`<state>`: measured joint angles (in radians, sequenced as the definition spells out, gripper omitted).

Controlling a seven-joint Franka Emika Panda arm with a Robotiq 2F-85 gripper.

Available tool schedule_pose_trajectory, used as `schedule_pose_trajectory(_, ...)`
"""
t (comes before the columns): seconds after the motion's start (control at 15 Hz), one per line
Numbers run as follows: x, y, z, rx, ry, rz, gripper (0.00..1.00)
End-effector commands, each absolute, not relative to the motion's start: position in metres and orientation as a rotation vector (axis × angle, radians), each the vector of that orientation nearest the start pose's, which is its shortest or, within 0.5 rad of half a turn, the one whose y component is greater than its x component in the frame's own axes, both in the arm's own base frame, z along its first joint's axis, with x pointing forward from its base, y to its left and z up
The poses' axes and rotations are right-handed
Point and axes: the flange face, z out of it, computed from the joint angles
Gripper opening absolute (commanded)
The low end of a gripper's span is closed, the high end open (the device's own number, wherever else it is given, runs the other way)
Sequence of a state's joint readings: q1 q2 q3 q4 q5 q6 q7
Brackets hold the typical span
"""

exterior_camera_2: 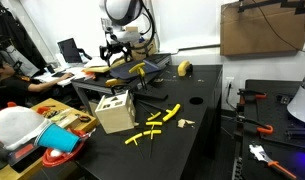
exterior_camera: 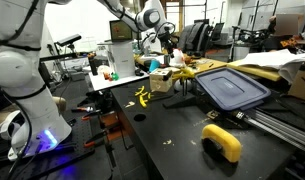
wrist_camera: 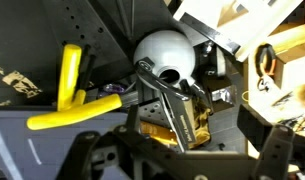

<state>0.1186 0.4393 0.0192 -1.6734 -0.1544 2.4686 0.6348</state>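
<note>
Gripper spread wide, grasping nothing; the white ball sits ahead, well beyond its fingers, glossy, round, dark-holed

Even overhead room light, dim on the black tabletop; wrist view is soft, blurred and shadowed at its lower edge.
</note>
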Motion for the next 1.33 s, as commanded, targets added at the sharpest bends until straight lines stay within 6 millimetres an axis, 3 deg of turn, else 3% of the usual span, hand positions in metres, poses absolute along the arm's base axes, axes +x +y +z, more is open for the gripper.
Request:
schedule_pose_trajectory(0.0,0.684,0.092,0.395,-2.911,0.354,-0.571,1.00)
schedule_pose_trajectory(0.47,0.672,0.100,0.393,-2.713,-0.046,-0.405,1.00)
schedule_pose_trajectory(0.8,0.652,0.094,0.397,-2.645,-0.128,-0.228,1.00)
schedule_pose_trajectory(1.27,0.612,0.079,0.418,-2.743,-0.136,-0.018,1.00)
